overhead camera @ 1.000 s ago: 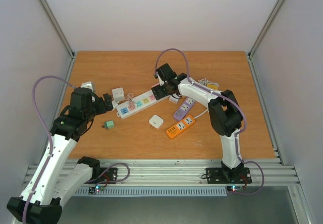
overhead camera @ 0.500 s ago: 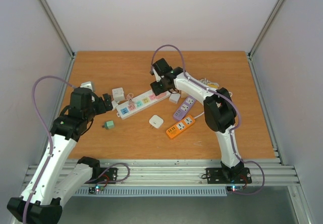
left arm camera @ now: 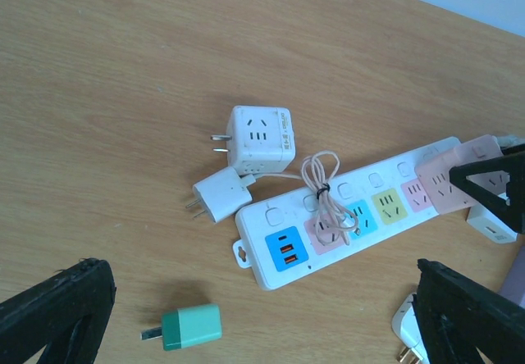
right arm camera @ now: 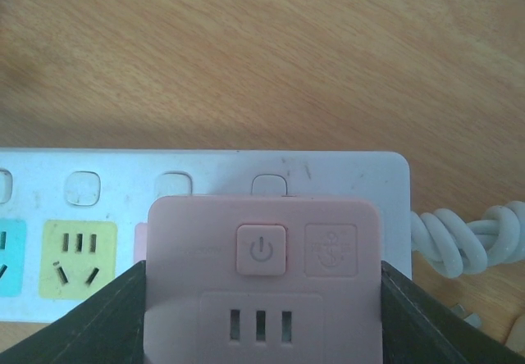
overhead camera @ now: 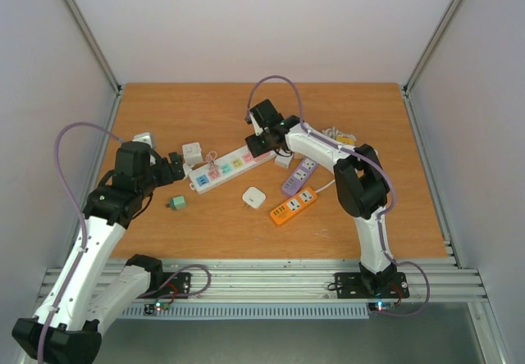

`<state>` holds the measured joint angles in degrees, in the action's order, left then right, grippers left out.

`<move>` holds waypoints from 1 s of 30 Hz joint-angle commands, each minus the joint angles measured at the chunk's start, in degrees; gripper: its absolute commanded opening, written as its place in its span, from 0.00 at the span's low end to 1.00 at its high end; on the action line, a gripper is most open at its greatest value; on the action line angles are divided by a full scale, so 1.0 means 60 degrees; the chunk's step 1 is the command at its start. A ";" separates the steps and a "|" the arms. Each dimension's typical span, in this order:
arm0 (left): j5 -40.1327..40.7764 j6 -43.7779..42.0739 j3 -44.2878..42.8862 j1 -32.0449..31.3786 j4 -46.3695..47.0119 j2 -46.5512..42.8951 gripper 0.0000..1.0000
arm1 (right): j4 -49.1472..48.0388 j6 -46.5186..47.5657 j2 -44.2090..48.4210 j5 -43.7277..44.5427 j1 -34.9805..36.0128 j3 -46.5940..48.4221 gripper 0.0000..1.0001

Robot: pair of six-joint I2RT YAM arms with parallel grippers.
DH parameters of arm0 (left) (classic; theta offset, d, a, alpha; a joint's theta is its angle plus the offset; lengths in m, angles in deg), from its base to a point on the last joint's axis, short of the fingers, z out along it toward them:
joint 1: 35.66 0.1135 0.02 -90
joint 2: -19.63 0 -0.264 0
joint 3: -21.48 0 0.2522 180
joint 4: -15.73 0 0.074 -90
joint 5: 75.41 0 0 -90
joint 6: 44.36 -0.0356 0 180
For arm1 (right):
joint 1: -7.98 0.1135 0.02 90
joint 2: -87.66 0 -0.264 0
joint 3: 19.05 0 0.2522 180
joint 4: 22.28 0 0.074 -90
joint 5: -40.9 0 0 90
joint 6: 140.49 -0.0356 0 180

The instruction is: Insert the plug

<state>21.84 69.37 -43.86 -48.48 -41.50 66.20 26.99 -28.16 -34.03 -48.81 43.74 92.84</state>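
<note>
Black left gripper (overhead camera: 176, 166) hangs with jaws wide open, left of the white power strip (right arm camera: 205, 167). At the strip's right end my right gripper (overhead camera: 256, 141) clamps the pink plug (right arm camera: 262, 274): square, power button, three slots. I see a wood table (overhead camera: 205, 110) and pale walls.

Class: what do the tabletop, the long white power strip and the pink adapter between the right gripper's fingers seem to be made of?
Tabletop: wood or wood-look laminate, matt; grain streaks show, but not which.
Power strip: white moulded plastic, smooth, faintly scuffed, rounded corners.
Pink adapter: moulded plastic, satin, with a crisply raised power button.
</note>
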 commanded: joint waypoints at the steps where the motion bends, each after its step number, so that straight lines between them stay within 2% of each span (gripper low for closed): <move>1: -0.0474 0.0241 -0.0176 0.0050 0.0156 0.0255 0.99 | 0.0435 -0.0400 -0.0989 0.0704 0.0156 -0.1557 0.41; 7: -0.1065 0.0865 -0.0653 0.0042 -0.0259 0.0965 0.99 | -0.0078 -0.0498 -0.0564 0.0665 0.0160 -0.1436 0.46; 13: -0.1527 0.1515 -0.0910 0.0056 0.0031 0.2148 0.99 | 0.0161 -0.0731 0.0244 -0.0102 0.0025 0.0170 0.77; 17: -0.1289 0.1733 -0.1059 0.0042 0.0635 0.3137 0.99 | -0.0110 -0.0890 0.0842 -0.0748 -0.0149 0.0729 0.85; 22: -0.0499 0.1899 -0.1339 0.0056 0.1490 0.4637 0.99 | -0.0524 -0.0966 0.1854 -0.0816 -0.0194 0.0226 0.88; 24: -0.0624 0.2122 -0.1744 0.0109 0.1588 0.5388 0.96 | -0.0773 -0.1093 0.2381 -0.0629 -0.0190 -0.0417 0.87; 27: -0.0630 0.2172 -0.2291 0.0147 0.1916 0.6506 0.87 | -0.1302 -0.1489 0.3301 -0.0232 -0.0190 -0.1638 0.82; 30: -0.0594 0.2004 -0.2963 0.0500 0.1749 0.7605 0.84 | -0.1661 -0.1983 0.4238 -0.0335 -0.0190 -0.2711 0.77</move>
<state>16.66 81.43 -56.29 -47.60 -34.59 105.15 20.67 -35.57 -13.97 -51.54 42.70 82.98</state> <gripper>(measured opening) 0.854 0.793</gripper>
